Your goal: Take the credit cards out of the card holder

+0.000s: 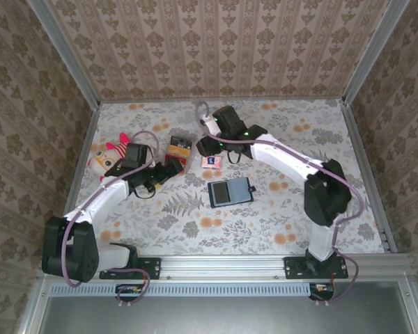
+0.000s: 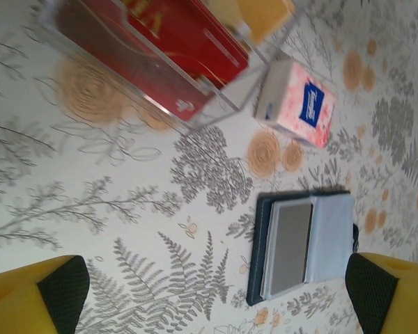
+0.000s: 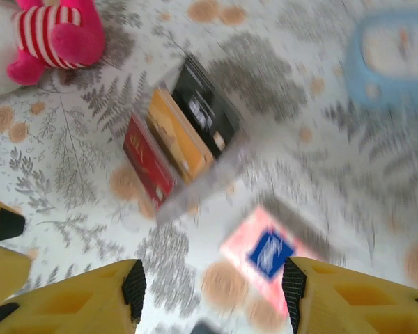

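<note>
Flowery tablecloth point(image 1: 299, 216) under both arms. My left gripper point(image 2: 216, 289) wide apart, empty. Just ahead, between my left fingers point(image 2: 63, 285), card holder point(image 2: 303, 247) lies flat, open. Inside, grey panel point(image 2: 289, 243): card or pocket, cannot tell. My right gripper point(image 3: 213, 289) parted, empty, above pink tissue pack point(image 3: 265, 254). Ahead of it, orange credit card point(image 3: 175, 136) stands in clear box point(image 3: 226, 163). I guess cards thin, stiff, light, slippery: pinch sticking-out edge, press soft holder down.

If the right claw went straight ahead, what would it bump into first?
Probably the pink tissue packet, seen between the fingertips of the right gripper; blur makes depth uncertain.
</note>
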`<move>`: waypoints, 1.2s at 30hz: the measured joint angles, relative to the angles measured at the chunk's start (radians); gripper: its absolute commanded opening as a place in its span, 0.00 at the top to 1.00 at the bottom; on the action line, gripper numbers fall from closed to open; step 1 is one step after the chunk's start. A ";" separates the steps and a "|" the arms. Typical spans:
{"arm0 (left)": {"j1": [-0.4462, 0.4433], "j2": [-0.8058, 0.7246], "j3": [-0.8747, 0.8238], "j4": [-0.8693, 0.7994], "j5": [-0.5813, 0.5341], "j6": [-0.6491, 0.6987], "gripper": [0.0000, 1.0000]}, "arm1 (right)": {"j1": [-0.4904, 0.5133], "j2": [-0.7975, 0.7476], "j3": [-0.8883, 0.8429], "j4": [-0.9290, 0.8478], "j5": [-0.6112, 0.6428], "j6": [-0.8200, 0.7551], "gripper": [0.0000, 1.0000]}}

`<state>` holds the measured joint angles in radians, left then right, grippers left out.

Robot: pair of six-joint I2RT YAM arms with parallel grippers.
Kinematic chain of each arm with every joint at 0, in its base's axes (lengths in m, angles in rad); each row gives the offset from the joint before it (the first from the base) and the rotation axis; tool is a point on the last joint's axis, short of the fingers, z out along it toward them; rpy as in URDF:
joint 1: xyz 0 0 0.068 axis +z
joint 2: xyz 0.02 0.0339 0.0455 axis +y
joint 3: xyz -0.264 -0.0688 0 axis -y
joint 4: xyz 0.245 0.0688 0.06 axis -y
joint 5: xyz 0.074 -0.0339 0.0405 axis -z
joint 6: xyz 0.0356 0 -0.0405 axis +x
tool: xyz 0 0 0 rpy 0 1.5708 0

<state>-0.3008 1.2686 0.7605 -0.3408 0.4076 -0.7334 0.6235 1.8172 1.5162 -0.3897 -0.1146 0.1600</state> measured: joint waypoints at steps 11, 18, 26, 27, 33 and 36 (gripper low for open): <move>-0.206 0.050 0.000 0.061 -0.118 -0.045 0.01 | -0.021 -0.134 -0.434 -0.032 -0.051 0.414 0.43; -0.229 0.051 0.000 0.080 -0.159 -0.066 0.00 | -0.019 -0.131 -0.502 -0.003 -0.133 0.529 0.56; -0.242 0.055 0.000 0.081 -0.181 -0.078 0.00 | 0.003 -0.077 -0.504 0.050 -0.170 0.584 0.61; -0.242 0.057 0.000 0.081 -0.181 -0.079 0.00 | 0.003 -0.069 -0.504 0.050 -0.171 0.585 0.62; -0.243 0.079 0.000 0.082 -0.181 -0.079 0.00 | 0.015 -0.041 -0.504 0.051 -0.178 0.596 0.64; -0.243 0.103 0.000 0.082 -0.174 -0.079 0.01 | 0.038 -0.040 -0.525 0.103 -0.203 0.628 0.67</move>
<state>-0.5438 1.3716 0.7605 -0.2584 0.2340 -0.8124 0.6613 1.7771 0.9913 -0.2871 -0.3180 0.7876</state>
